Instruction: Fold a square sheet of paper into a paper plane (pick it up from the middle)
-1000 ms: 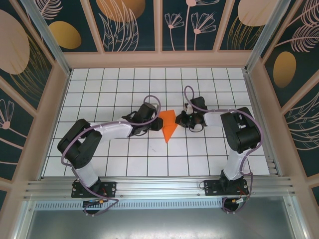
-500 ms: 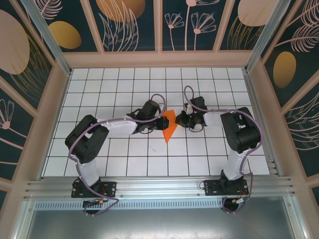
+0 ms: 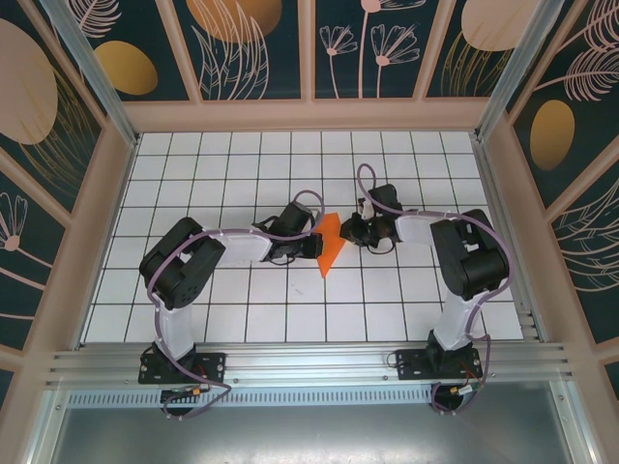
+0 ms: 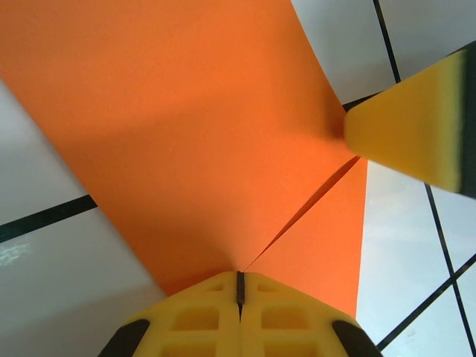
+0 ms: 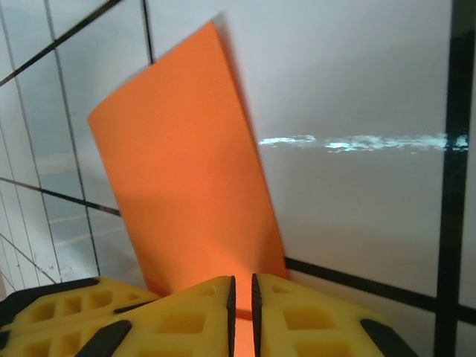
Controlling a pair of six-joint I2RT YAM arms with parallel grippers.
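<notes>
The square sheet of paper (image 3: 331, 247), bright orange and partly folded, lies as a pointed wedge on the white grid table (image 3: 290, 319) between both arms. My left gripper (image 3: 313, 244) is shut on a corner of its left flap. In the left wrist view two edges of the paper (image 4: 208, 134) run together at my closed gripper (image 4: 239, 277), and a seam separates the lifted flap from the layer beneath. My right gripper (image 3: 348, 232) is slightly open at the paper's right edge; the paper (image 5: 186, 171) shows beneath the gap between its jaws (image 5: 242, 286). One right fingertip (image 4: 413, 123) touches the paper.
Patterned walls (image 3: 309, 58) enclose the table on three sides, and a metal rail (image 3: 309, 362) runs along the near edge. White grid tiles stretch all around the paper.
My left arm has reached further right and its gripper has moved over the paper's left side, so the visible orange shape is narrower. The right arm has stayed still.
</notes>
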